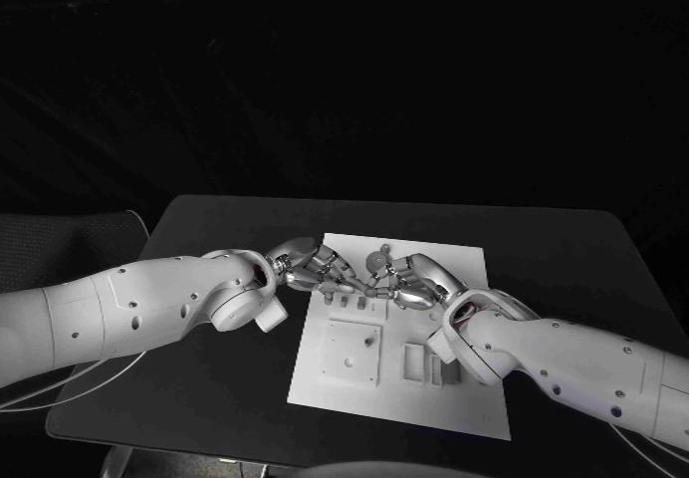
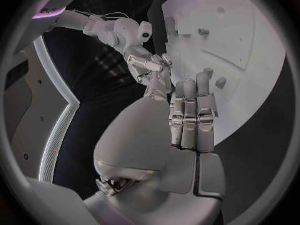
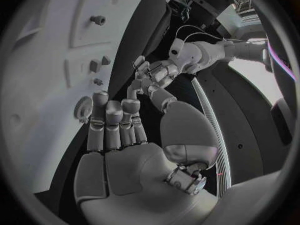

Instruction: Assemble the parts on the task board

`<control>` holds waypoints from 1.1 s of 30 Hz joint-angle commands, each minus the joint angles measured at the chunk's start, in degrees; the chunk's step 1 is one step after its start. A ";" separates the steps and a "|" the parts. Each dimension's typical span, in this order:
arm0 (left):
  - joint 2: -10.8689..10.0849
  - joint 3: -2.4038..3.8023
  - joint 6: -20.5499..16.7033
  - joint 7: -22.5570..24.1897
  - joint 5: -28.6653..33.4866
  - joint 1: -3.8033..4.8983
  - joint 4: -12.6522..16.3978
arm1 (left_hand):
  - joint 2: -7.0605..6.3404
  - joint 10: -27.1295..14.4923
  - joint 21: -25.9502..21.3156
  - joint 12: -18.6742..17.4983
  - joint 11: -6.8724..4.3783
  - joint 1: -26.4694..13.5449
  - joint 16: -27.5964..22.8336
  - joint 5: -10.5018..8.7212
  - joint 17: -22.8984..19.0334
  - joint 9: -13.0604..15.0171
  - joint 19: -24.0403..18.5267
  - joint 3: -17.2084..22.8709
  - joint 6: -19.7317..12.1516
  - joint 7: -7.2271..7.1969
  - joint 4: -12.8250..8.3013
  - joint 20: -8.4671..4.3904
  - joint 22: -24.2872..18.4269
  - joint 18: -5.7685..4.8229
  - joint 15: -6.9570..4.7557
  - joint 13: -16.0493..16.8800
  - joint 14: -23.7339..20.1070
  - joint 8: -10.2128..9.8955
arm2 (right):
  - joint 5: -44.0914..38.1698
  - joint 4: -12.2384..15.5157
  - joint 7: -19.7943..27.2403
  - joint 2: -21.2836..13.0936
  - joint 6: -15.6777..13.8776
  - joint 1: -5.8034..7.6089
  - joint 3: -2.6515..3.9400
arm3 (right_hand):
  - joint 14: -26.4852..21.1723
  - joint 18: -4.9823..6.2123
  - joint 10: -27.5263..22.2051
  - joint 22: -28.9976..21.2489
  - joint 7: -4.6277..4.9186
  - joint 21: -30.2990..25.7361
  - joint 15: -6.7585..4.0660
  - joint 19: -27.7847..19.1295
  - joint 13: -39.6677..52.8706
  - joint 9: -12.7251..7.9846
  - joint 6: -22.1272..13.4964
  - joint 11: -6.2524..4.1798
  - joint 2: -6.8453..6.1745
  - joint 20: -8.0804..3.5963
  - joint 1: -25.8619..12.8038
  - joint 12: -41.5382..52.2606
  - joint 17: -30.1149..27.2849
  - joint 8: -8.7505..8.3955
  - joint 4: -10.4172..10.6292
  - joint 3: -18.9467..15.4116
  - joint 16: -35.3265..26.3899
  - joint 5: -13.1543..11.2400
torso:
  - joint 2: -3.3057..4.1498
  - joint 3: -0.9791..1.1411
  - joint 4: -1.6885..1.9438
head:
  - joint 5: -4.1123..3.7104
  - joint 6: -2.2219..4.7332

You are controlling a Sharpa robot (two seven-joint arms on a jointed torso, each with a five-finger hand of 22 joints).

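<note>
White task board (image 1: 359,388) lies on the black table (image 1: 574,249) beneath both silver robot hands, left robot hand (image 1: 309,265) and right robot hand (image 1: 409,282) meeting fingertip to fingertip over its far end, grip unclear; crowded fingers could knock small parts (image 1: 349,296) loose.

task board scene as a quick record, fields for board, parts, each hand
board: white task board lying flat on the black table
parts: small grey pieces on the board's far half, near the fingers
left hand: left hand over the board's far left part, fingers extended; grasp cannot be told
right hand: right hand facing it, fingertips close to the left's; grasp cannot be told
</note>
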 commanded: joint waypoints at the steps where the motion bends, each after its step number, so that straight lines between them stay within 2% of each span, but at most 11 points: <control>1: 0.25 0.03 1.34 0.21 0.03 0.04 0.12 | 0.55 -0.42 -0.21 -0.13 0.15 0.43 -0.13 0.34 0.10 0.00 0.33 0.40 0.43 -0.03 0.14 -0.04 0.11 1.20 0.30 0.00 -0.16 0.33 | 0.02 0.17 0.79 0.11 1.08 -0.04 0.03 | 0.05 0.36 -0.28 -0.05 0.63 -0.30 -0.39 -0.20 -0.05 0.08 0.15 0.31 0.67 0.21 0.02 -0.32 -0.06 -0.23 -0.44 -0.01 -0.35 0.27 | -0.01 -0.02 0.00 | 0.03 0.00; 12: 0.41 0.04 2.95 0.42 -1.13 0.05 -0.01 | 3.07 0.96 -0.42 0.67 -0.57 2.15 0.00 0.61 0.37 0.21 0.24 1.20 3.11 -1.08 0.11 -0.13 0.62 1.13 0.17 0.21 -0.18 1.51 | 0.02 0.04 0.74 0.18 1.11 -0.04 0.03 | 0.02 0.36 -0.32 -0.05 0.65 -0.31 -0.38 -0.23 -0.04 0.08 0.13 0.33 0.70 0.22 0.03 -0.32 -0.06 -0.26 -0.47 -0.02 -0.35 0.28 | 0.00 -0.03 0.02 | 0.06 0.02; 20: 0.42 0.04 4.17 0.16 -3.50 0.05 -0.05 | 4.73 4.48 -0.69 2.10 -2.01 5.70 0.17 0.49 0.67 0.63 0.26 3.61 6.93 -2.10 0.07 -0.25 1.25 0.97 0.03 0.49 0.01 2.78 | 0.01 0.06 0.78 0.16 1.06 -0.04 0.04 | 0.00 0.36 -0.33 -0.04 0.66 -0.32 -0.37 -0.25 -0.03 0.08 0.11 0.34 0.72 0.22 0.04 -0.32 -0.05 -0.27 -0.48 -0.03 -0.35 0.29 | 0.01 -0.01 -0.01 | 0.04 -0.05; 27: 0.54 0.04 3.75 0.06 -3.82 0.05 -0.04 | 5.01 5.63 -0.84 2.47 -2.43 7.09 0.32 0.52 0.83 0.90 0.32 4.77 8.14 -2.44 0.04 -0.31 1.47 0.86 -0.05 0.62 0.25 3.05 | 0.01 0.04 0.55 0.15 1.55 -0.04 0.05 | -0.01 0.36 -0.35 -0.04 0.66 -0.33 -0.36 -0.26 -0.02 0.08 0.09 0.35 0.74 0.23 0.04 -0.32 -0.05 -0.29 -0.49 -0.04 -0.35 0.30 | 0.00 -0.02 -0.02 | 0.02 -0.12; 33: 0.59 0.05 2.17 0.32 -3.82 0.05 0.02 | 5.19 6.25 -0.98 2.64 -2.69 8.68 0.36 0.80 0.93 1.34 0.44 6.08 8.79 -2.82 -0.01 -0.37 1.62 0.78 -0.11 0.72 0.36 3.27 | -0.74 -0.23 -0.94 0.26 3.93 -0.04 0.05 | -0.23 0.36 -0.61 -0.04 0.78 -0.43 -0.27 -0.49 0.00 0.04 -0.17 0.46 0.65 0.32 -0.07 -0.39 -0.04 -0.49 -0.50 -0.16 -0.42 0.22 | -0.01 -0.03 -0.02 | -0.02 -0.08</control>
